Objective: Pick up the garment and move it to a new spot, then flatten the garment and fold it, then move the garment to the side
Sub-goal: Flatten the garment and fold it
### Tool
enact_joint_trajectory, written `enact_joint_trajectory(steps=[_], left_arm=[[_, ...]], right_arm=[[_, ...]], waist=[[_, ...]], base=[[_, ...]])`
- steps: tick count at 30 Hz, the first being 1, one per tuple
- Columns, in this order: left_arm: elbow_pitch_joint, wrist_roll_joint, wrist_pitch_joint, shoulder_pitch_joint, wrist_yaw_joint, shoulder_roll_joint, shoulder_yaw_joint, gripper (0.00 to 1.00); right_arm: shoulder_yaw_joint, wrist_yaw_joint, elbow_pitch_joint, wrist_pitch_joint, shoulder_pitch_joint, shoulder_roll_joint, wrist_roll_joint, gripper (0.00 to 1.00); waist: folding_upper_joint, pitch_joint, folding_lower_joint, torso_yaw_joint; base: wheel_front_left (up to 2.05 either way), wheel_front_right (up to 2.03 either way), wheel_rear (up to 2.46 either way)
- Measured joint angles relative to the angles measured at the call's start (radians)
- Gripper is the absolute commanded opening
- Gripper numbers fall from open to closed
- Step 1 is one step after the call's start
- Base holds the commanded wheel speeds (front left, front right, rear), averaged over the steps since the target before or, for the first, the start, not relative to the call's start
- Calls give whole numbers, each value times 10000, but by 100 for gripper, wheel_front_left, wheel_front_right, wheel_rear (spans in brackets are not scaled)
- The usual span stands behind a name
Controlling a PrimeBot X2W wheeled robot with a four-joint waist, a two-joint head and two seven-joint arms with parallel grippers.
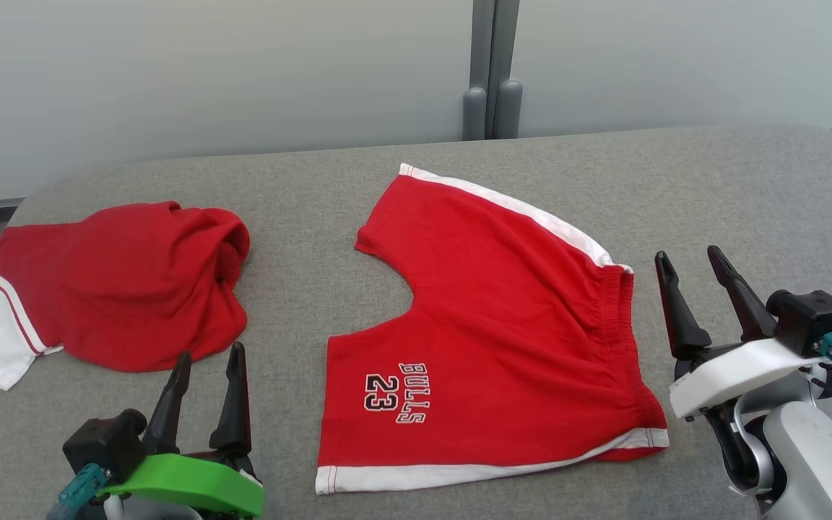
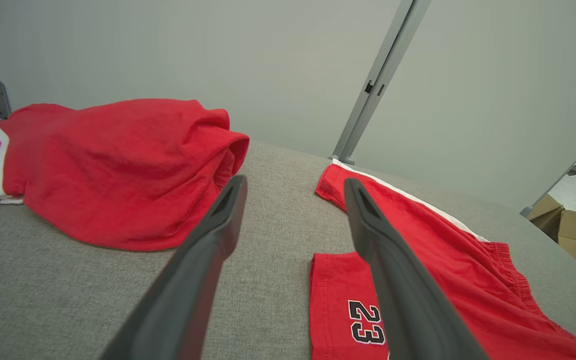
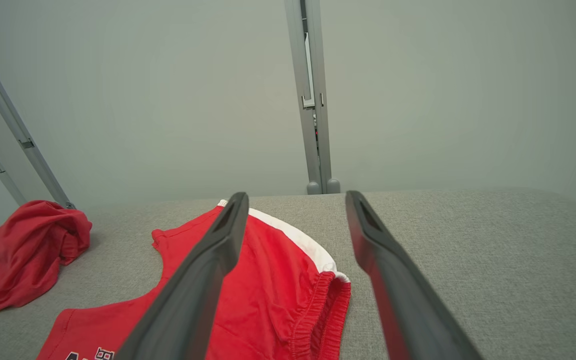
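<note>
Grey woven cloth covers the surface [image 1: 748, 188] before us, with pale wall panels [image 1: 206, 72] and a grey post [image 1: 492, 65] behind it. The red Bulls shorts [image 1: 495, 325] lie spread flat between our two hands. Their elastic waistband [image 1: 614, 289] is just beside the right hand [image 1: 687, 253], and their two leg hems are turned toward the left hand [image 1: 211, 351]. A crumpled red garment [image 1: 127, 282] with white trim sits heaped just ahead of the left hand, apart from the shorts.

We judge that the shorts are already placed and flattened, with only small ripples near the waistband. That makes the fold the step in hand, and it has not begun, since no layer is turned over. As we read it, the next move calls for each hand to come down on an edge of the same side, the right at a waistband corner and the left at a leg hem. Each should pinch the shorts alone, not the surface cover, and carry that side over to meet the other evenly.

Both hands stand wide and hold nothing. The left hand is low at the near edge, fingers pointing away from us. The right hand is raised on its pale forearm, fingers slanting up, with the waistband just to their left.
</note>
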Motion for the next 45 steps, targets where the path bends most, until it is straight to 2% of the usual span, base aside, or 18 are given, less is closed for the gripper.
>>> enact_joint_trajectory(steps=[18,24,30,31,38,43,45], left_arm=[[-194,382,-2,269,52,-203,125,100],[-52,382,15,358,38,-213,-213,100],[495,267,725,775,-351,-186,-943,100],[495,267,725,775,-351,-186,-943,100],[1011,65,1538,973,-686,-71,-1381,100],[1089,-96,1875,989,-851,-33,-1448,100],[1120,-113,1964,986,-932,-25,-1457,100]], right_arm=[[0,0,36,0,2,115,-226,100],[230,23,211,2,52,-4,-341,100],[888,629,545,301,445,-602,-734,100],[888,629,545,301,445,-602,-734,100],[1417,1294,830,702,977,-1260,-840,100],[1766,1764,928,871,1220,-1375,-840,100],[1929,1824,1026,961,1312,-1409,-842,100]], waist=[[0,31,0,0],[0,129,0,-15],[0,423,0,-77],[0,423,0,-77],[0,777,0,-196],[0,1002,0,-300],[0,1072,0,-330]], base=[[0,0,0],[0,0,0],[0,0,0],[0,0,0],[0,0,0],[0,0,0],[0,0,0]])
